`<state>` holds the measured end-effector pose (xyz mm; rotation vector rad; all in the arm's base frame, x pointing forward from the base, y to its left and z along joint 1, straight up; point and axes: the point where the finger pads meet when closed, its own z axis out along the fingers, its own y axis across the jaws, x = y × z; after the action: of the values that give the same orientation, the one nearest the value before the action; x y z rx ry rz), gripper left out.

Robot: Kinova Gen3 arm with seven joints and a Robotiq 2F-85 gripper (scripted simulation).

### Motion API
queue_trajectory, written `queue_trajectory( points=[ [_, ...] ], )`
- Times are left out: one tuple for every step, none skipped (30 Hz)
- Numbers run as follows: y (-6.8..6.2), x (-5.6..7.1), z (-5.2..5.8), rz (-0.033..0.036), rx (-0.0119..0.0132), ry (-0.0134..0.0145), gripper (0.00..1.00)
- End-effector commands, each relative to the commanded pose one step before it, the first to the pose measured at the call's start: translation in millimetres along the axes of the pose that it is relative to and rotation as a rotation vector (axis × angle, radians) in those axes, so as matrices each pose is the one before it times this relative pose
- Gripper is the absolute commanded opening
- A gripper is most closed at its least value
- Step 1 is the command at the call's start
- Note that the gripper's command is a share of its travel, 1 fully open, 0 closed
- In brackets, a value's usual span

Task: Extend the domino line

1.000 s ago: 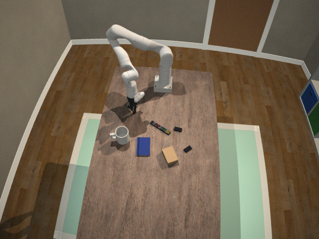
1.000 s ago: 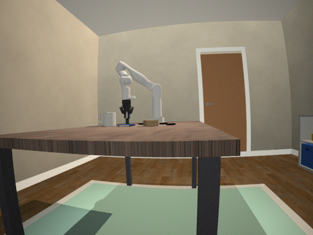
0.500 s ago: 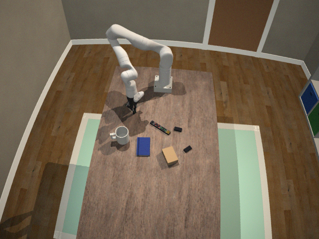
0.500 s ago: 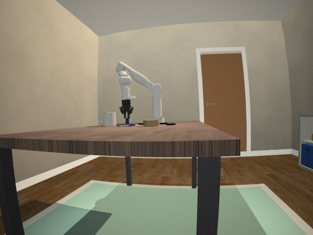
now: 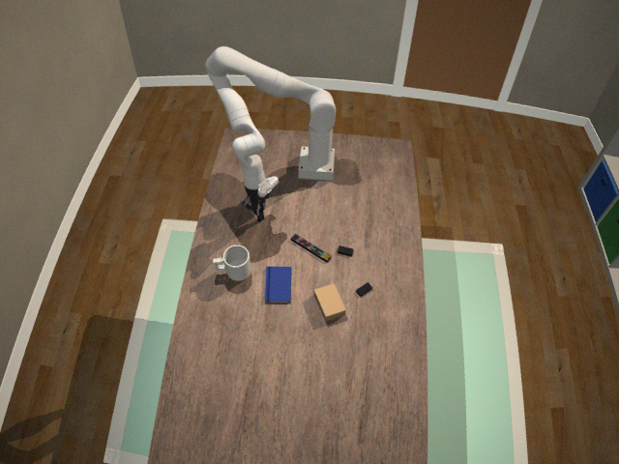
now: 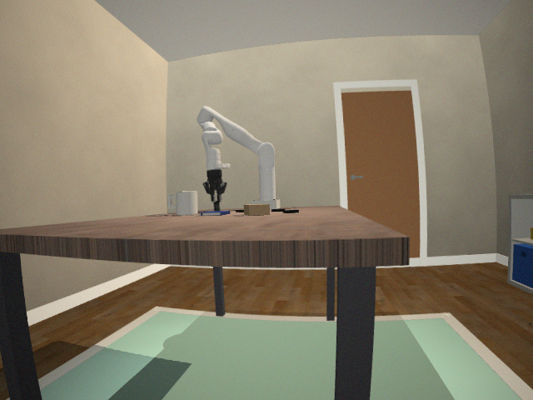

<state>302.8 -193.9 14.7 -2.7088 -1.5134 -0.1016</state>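
The line of face-up dominoes (image 5: 310, 247) lies slanted on the table (image 5: 300, 379) (image 6: 206, 252), black with coloured pips. Two black face-down dominoes lie flat: one (image 5: 344, 250) just right of the line's near end, and another (image 5: 364, 288) further front right. My gripper (image 5: 258, 212) (image 6: 216, 197) points down over the table's back left, well left of the line. It is shut on a small dark domino (image 5: 260, 217) (image 6: 216, 207), held on end just above the table. I cannot see its face.
A white mug (image 5: 237, 262) (image 6: 186, 202) stands front left of the gripper. A blue book (image 5: 278, 283) (image 6: 213, 212) and a tan box (image 5: 330, 301) (image 6: 256, 209) lie in front of the line. The arm's base (image 5: 316, 167) stands at the back.
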Motion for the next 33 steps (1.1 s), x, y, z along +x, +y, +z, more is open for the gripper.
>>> queue_trajectory(
  points=[
    [0.35,-0.45,-0.39,0.00003,-0.00097,0.00531,0.34],
    [0.0,-0.13,-0.01,0.0,0.00002,0.00202,0.34],
    [0.0,-0.13,-0.01,0.0,0.00002,0.00204,0.34],
    [0.0,-0.14,-0.01,0.0,0.00001,0.00206,0.34],
    [0.0,-0.14,-0.01,0.0,0.0,0.00208,0.34],
    [0.0,-0.14,-0.01,0.0,-0.00001,0.0021,0.34],
    [0.0,-0.14,-0.02,0.0,-0.00003,0.00212,0.34],
    [0.01,-0.14,-0.02,0.0,-0.00004,0.00214,0.34],
    [0.01,-0.14,-0.02,0.0,-0.00005,0.00216,0.34],
    [0.01,-0.14,-0.02,0.0,-0.00006,0.00217,0.34],
    [0.01,-0.15,-0.02,0.0,-0.00007,0.00219,0.34],
    [0.01,-0.15,-0.03,0.0,-0.00008,0.0022,0.34],
    [-0.01,-0.14,0.0,0.0,0.00008,0.00214,0.34],
    [0.0,0.0,0.0,0.0,0.0,0.0,0.34],
    [0.0,0.0,0.0,0.0,0.0,0.0,0.34],
    [-0.01,-0.14,0.0,0.0,0.00007,0.00216,0.34],
    [-0.01,-0.14,0.0,0.0,0.00006,0.00217,0.34],
    [-0.01,-0.14,0.0,0.0,0.00005,0.00219,0.34],
    [-0.01,-0.15,0.0,0.0,0.00004,0.0022,0.34],
    [0.0,-0.15,-0.01,0.0,0.00003,0.00221,0.34],
    [0.0,-0.15,-0.01,0.0,0.00001,0.00222,0.34],
    [0.0,-0.15,-0.01,0.0,0.0,0.00223,0.34],
    [0.0,-0.15,-0.01,0.0,-0.00001,0.00225,0.34],
    [0.0,-0.15,-0.01,0.0,-0.00002,0.00226,0.34],
    [0.0,-0.15,-0.02,0.0,-0.00003,0.00226,0.34],
    [0.01,-0.15,-0.02,0.0,-0.00004,0.00227,0.34],
    [0.01,-0.15,-0.02,0.0,-0.00006,0.00228,0.34],
    [0.01,-0.15,-0.02,0.0,-0.00007,0.00229,0.34],
    [0.01,-0.15,-0.03,0.0,-0.00008,0.00229,0.34],
    [0.0,-0.15,-0.01,0.0,0.00003,0.00225,0.34],
    [0.0,0.0,0.0,0.0,0.0,0.0,0.34],
    [0.0,0.0,0.0,0.0,0.0,0.0,0.34],
    [-0.01,-0.15,0.0,0.0,0.00007,0.00224,0.34]
  ],
)
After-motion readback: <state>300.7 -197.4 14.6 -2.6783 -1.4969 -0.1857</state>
